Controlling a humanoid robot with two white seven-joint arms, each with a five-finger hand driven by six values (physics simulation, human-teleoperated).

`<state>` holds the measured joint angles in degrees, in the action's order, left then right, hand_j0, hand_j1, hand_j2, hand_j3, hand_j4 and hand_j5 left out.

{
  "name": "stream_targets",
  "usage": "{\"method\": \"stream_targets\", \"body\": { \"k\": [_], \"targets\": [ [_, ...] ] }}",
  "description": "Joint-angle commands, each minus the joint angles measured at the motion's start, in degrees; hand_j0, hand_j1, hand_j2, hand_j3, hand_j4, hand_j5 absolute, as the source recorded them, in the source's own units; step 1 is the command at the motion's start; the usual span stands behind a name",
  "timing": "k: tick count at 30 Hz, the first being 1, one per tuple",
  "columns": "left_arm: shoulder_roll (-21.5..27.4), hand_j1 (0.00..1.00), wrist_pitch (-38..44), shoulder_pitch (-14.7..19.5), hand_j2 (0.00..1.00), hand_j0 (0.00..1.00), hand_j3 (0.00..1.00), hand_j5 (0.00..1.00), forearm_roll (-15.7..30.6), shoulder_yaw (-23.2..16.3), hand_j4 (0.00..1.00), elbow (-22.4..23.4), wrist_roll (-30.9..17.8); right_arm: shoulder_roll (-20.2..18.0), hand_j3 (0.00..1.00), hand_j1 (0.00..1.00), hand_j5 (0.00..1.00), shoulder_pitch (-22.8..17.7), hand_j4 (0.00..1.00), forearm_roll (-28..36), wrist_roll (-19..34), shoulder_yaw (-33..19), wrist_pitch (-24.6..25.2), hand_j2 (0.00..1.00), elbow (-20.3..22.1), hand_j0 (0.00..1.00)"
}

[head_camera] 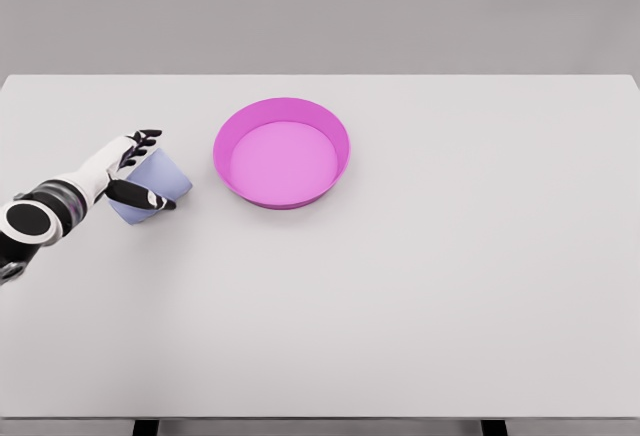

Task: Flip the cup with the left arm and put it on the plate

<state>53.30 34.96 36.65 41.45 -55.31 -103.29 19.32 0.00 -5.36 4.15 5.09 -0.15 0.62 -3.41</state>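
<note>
The cup (pixel 155 184), pale lavender, sits at the far left of the surface (pixel 420 296), tilted or lying partly on its side rather than standing square; which end is the mouth is hard to tell from the head view. The left robot hand (pixel 135 168) is open around it, dark fingers (pixel 146 137) over the far side and the thumb across the near side, so the coming hold looks like a side grasp on the cup wall. Whether the cup is clear of the surface or touching it, I cannot tell

The risks, as I judge them: the hold would sit toward one end of a smooth tapered wall, so the cup could slide out or twist between thumb and fingers as the wrist rolls to flip it. A loose pinch would let it drop and roll away on the bare surface

The pink plate (pixel 282 152) lies just to the right, near but apart from the cup, with a raised rim. A low carry could knock that rim and shove the plate, or the cup could land on the rim and tip over. The right arm is out of view
</note>
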Motion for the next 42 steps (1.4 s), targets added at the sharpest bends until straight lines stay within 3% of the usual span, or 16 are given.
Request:
{"method": "stream_targets", "body": {
  "k": [1,19,27,33,42],
  "targets": [
    [-0.1,1.0,0.0,0.0,1.0,1.0,1.0,1.0,-0.4,-0.1,1.0,0.0,0.0,0.0,1.0,1.0,1.0,0.0,1.0,0.0,0.0,0.1,0.0,1.0,0.0,1.0],
    [-0.6,1.0,0.0,-0.6,1.0,1.0,1.0,1.0,-0.7,-0.3,1.0,0.0,0.0,0.0,1.0,1.0,1.0,0.0,1.0,0.0,0.0,0.0,0.0,1.0,0.0,1.0],
    [-0.6,0.84,0.0,-0.6,0.84,0.84,0.84,0.84,-0.8,-1.4,0.84,0.0,0.1,0.0,1.0,1.0,1.0,0.0,1.0,0.0,0.0,0.0,0.0,1.0,0.0,1.0],
    [-0.5,0.64,0.0,-0.6,0.64,0.64,0.64,0.64,-0.9,-1.4,0.64,0.0,0.7,0.0,1.0,1.0,1.0,0.0,1.0,0.0,0.0,0.1,0.0,1.0,0.0,1.0],
    [-0.2,0.62,0.0,-0.2,0.62,0.62,0.62,0.62,-1.4,-0.8,0.62,0.0,0.8,0.0,1.0,1.0,1.0,0.0,1.0,0.0,0.0,0.1,0.0,1.0,0.0,1.0]
  ]
}}
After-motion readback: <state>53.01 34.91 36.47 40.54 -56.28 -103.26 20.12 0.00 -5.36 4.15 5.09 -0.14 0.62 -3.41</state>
